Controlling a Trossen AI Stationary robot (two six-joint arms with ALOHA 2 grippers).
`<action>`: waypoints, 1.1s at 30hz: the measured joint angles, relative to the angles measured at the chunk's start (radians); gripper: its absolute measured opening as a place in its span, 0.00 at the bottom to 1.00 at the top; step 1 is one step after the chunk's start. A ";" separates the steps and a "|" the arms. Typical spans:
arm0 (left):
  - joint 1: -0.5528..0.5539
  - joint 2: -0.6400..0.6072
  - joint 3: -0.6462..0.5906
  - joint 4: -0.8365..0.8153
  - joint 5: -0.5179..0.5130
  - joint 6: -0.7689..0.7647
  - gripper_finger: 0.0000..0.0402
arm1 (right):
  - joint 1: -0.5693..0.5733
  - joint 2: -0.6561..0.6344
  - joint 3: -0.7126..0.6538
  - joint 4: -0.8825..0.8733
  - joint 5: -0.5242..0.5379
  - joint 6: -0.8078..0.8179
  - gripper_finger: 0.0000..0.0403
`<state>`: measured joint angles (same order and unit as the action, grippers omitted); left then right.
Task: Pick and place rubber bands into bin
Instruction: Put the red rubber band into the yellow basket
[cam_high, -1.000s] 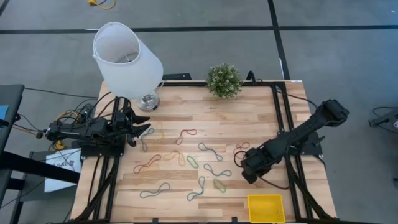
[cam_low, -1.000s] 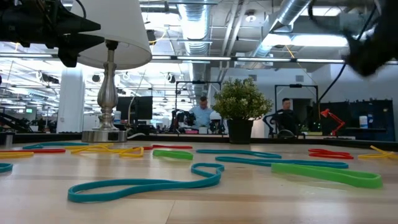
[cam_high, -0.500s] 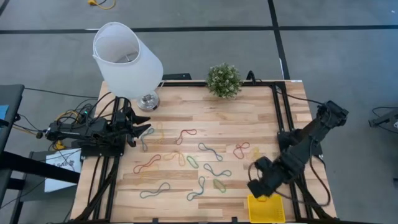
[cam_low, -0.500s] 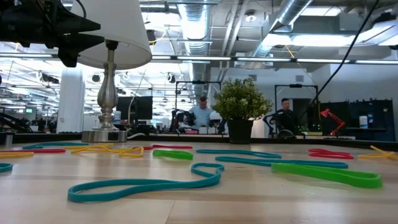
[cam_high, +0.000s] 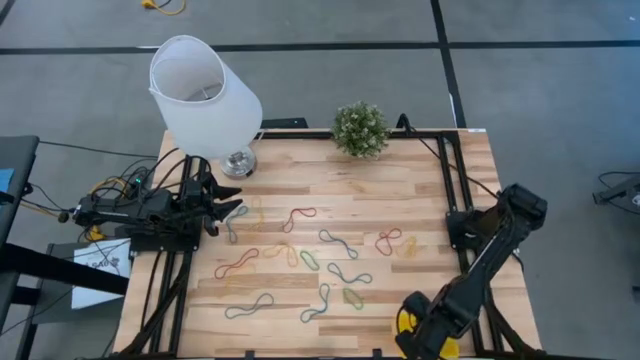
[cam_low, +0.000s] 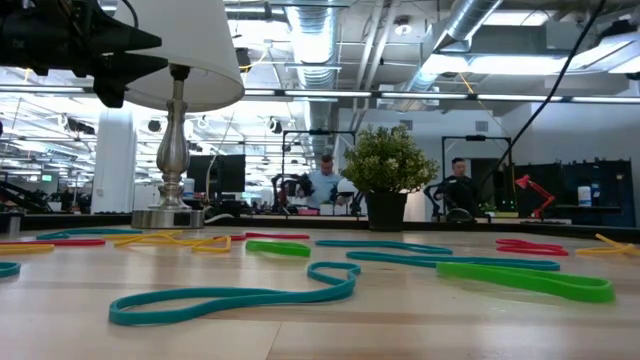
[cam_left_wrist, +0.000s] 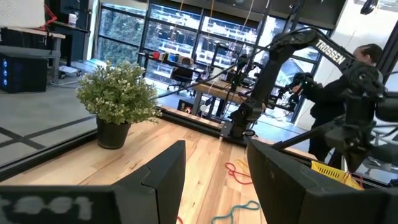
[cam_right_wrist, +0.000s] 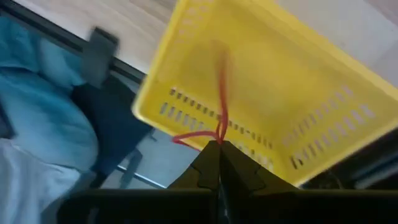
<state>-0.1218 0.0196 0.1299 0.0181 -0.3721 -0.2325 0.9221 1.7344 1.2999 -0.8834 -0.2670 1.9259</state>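
Note:
Several rubber bands (cam_high: 300, 262) in red, green, grey-blue and yellow lie flat on the middle of the wooden table; the low view shows a teal one (cam_low: 230, 298) close up. The yellow bin (cam_high: 403, 322) sits at the table's near right corner, mostly hidden under my right arm. My right gripper (cam_right_wrist: 217, 148) hovers over the bin (cam_right_wrist: 261, 81), shut on a red rubber band (cam_right_wrist: 221, 87). My left gripper (cam_left_wrist: 214, 171) waits open at the table's left edge, beside the lamp base. My right gripper pinches the red rubber band between its two fingertips, part-way along the loop (cam_right_wrist: 219, 134). The fingers come from above, pointing down at the bin. The band hangs slack beyond the fingertips over the bin's floor; whether it touches the floor I cannot tell.
A white lampshade (cam_high: 205, 90) on a metal base (cam_high: 237, 162) stands at the far left corner. A small potted plant (cam_high: 360, 128) sits at the far edge. Black cables run along the table's right side. People stand in the room beyond the table.
My right gripper has travelled from the table's right middle toward the near edge, staying shut, and now hangs over the yellow bin. The bands on the table have stayed where they were.

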 joint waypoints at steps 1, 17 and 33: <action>0.000 0.000 0.000 0.000 0.000 0.000 0.40 | -0.004 0.007 0.000 -0.016 -0.033 -0.009 0.00; 0.000 0.000 0.000 0.039 0.001 -0.018 0.40 | -0.102 -0.013 0.000 -0.104 -0.097 -0.221 0.00; 0.000 0.000 0.000 0.041 0.002 -0.017 0.40 | -0.167 -0.013 0.000 -0.010 -0.044 -0.277 0.00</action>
<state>-0.1215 0.0193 0.1295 0.0589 -0.3706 -0.2497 0.7554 1.7218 1.3003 -0.8937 -0.3113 1.6484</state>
